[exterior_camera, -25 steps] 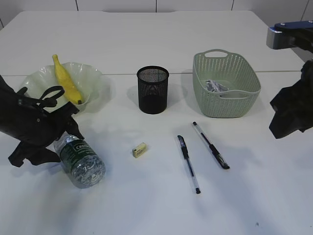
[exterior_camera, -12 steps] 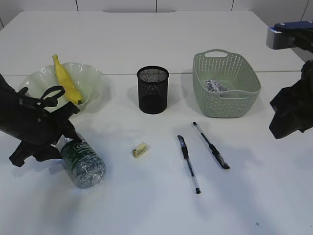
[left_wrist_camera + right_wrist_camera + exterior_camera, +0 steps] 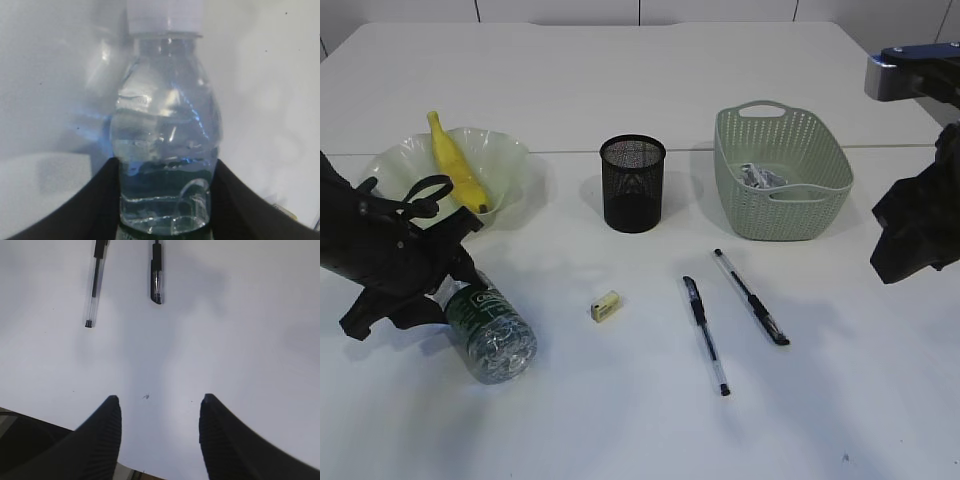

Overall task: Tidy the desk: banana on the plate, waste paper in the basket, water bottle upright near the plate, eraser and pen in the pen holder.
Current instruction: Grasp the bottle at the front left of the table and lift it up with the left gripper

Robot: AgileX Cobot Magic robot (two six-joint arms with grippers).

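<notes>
Left wrist view puts us right on the water bottle, lying down, cap toward twelve o'clock along our reach, left gripper clamped around its body. Farther off at two o'clock waits the plate; right gripper hangs spread, empty.

Slanted exterior overview of desk; two close, downward wrist views.
</notes>
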